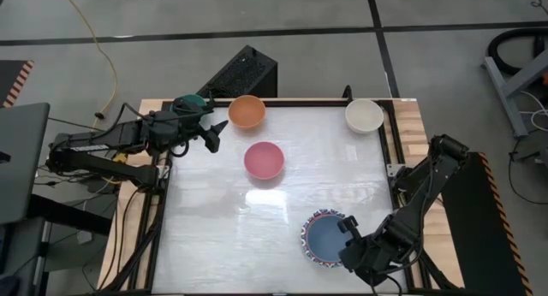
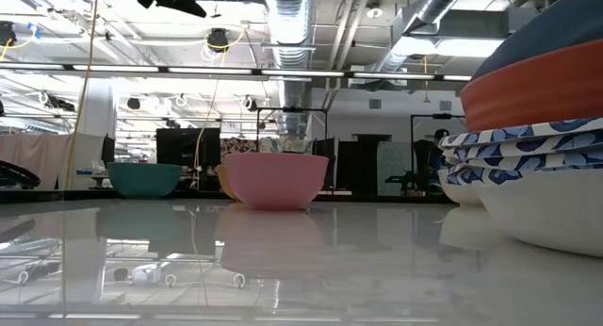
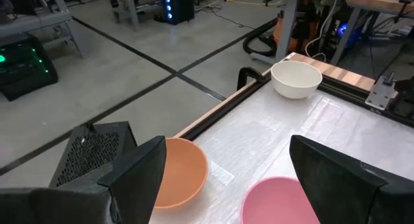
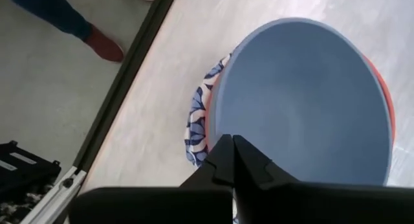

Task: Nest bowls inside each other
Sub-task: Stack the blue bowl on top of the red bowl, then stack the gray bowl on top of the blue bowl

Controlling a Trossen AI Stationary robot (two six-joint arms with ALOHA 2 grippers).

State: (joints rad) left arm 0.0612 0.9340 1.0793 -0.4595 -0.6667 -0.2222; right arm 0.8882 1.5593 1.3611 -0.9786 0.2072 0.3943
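A stack of bowls (image 1: 324,238) stands near the table's near right corner. A blue bowl (image 4: 304,101) is on top, with a red one (image 2: 537,92) under it and patterned-rim ones (image 4: 197,120) below. My right gripper (image 4: 231,141) is shut at the blue bowl's near rim. A pink bowl (image 1: 264,160) sits mid-table, an orange one (image 1: 247,112) and a cream one (image 1: 364,115) along the far edge. A teal one (image 1: 193,102) is partly hidden under my left arm. My left gripper (image 1: 214,133) hangs open above the table, left of the orange and pink bowls. My right gripper pinches the blue bowl's rim (image 4: 218,123) on the side nearest the table's near edge, one finger inside the bowl and one outside. The fingers slant steeply down from above. The bowl sits tilted on top of the stack, its gripped side raised.
A black box (image 1: 248,74) stands just beyond the far edge. A person's leg and shoe (image 4: 103,46) show on the floor close to the near edge by the stack. Bare tabletop lies between the pink bowl and the stack.
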